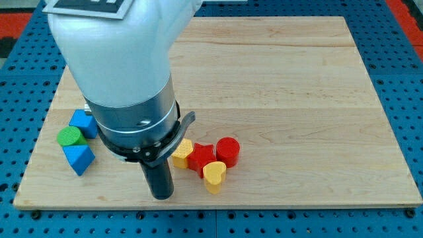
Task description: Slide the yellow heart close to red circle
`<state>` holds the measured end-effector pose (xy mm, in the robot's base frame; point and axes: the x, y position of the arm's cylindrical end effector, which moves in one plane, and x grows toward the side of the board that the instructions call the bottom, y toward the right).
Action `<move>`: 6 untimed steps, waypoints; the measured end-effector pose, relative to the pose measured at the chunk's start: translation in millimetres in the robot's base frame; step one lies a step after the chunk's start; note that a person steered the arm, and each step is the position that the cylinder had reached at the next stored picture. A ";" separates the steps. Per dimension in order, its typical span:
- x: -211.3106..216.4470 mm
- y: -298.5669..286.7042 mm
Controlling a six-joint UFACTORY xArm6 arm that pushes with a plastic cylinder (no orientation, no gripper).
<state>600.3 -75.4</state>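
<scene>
Risk: pushing from 9 o'clock could jam the red star-shaped block (200,158) into the red cylinder block (circle) (228,151), scattering the cluster. Yellow heart block (214,175), matte painted, sits at the circle's 7 o'clock, near it. My tip (161,196), bare dark rod grasping nothing, stands apart at the heart's 9 o'clock. Board (297,79) is smooth pale wood.

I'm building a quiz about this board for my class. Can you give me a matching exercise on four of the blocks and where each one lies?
Blocks:
1. red circle
2. yellow heart
3. green cylinder
4. red block

Places:
A. between two blue blocks, at the view's left
B. rightmost of the cluster
C. lowest of the cluster
D. middle of the cluster, beside another yellow block

My tip stands left of the cluster.

Pairs: 1-B, 2-C, 3-A, 4-D
</scene>
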 end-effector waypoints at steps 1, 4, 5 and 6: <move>0.0 0.0; 10.0 -3.1; 18.2 -17.0; 18.3 33.1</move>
